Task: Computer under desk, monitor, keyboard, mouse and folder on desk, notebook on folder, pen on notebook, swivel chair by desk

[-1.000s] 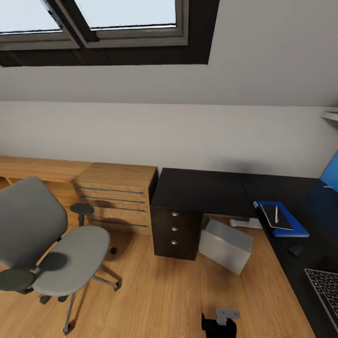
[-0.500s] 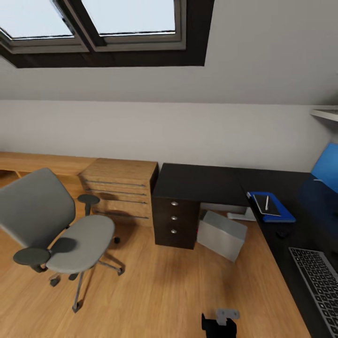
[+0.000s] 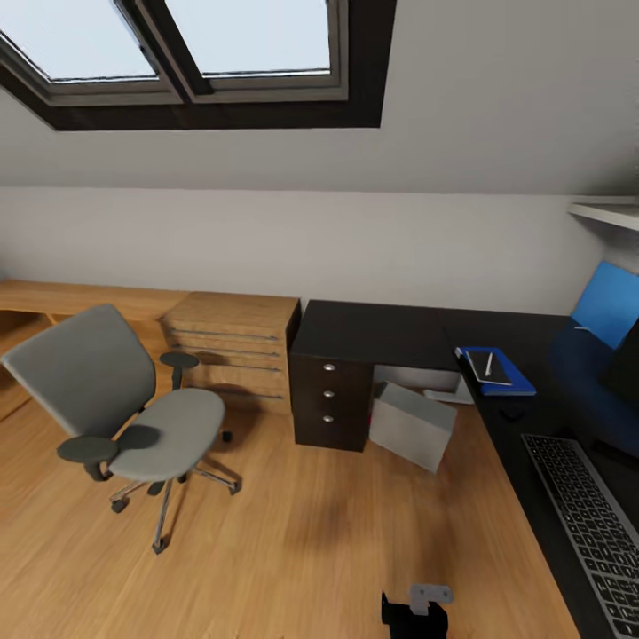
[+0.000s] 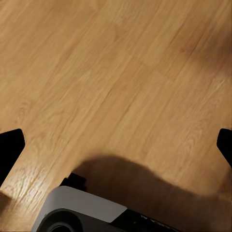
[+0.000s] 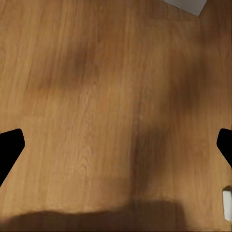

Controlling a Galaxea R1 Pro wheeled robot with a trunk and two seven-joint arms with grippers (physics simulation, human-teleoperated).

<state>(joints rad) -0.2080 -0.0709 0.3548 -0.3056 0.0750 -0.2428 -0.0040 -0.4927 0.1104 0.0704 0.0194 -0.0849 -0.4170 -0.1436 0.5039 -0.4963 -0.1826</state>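
The swivel chair [image 3: 133, 417] stands on the wood floor [image 3: 293, 550] well to the left of the desk [image 3: 373, 333], its grey seat bare and its castors apart from the desk's drawer unit. Between chair and desk, against the wall, sits a light-wood drawer chest [image 3: 235, 351] with long bar handles, just beside the desk's black three-drawer unit [image 3: 330, 404].

Right of that unit, the light-grey computer [image 3: 413, 426] rests tilted on the floor under the desk's edge, partly tucked beneath the top. On the desk top above and to the right of it lies the blue folder [image 3: 497, 371], with the dark notebook [image 3: 486, 366] stacked on it and the pen [image 3: 489, 364] lying on the notebook. The mouse [image 3: 512, 413] sits on the desk near the folder, between it and the keyboard [image 3: 586, 524], which runs along the desk toward the lower right. A dark edge of the monitor [image 3: 623, 368] shows at the far right, in front of a blue upright panel [image 3: 608, 306].

In the left wrist view, the left gripper [image 4: 116, 145] has its fingertips [image 4: 9, 147] spread wide apart over bare floor. In the right wrist view, the right gripper [image 5: 116, 145] likewise has its fingertips [image 5: 9, 145] wide apart above the floor, holding nothing.
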